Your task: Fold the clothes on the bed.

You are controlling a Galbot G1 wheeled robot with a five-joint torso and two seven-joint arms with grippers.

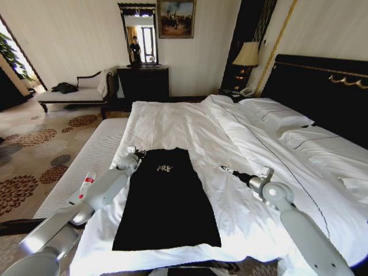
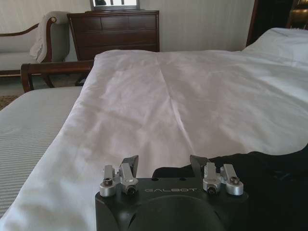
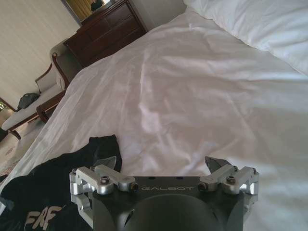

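Black T-shirt (image 1: 167, 201) spread at full body width, crosswise on bed (image 1: 190, 129); left tool (image 1: 135, 152) & right tool (image 1: 223, 168) both wide.

We see the black T-shirt (image 1: 167, 201) spread at full body width, flat on the bed (image 1: 190, 123), white chest lettering up, collar end toward the dresser.
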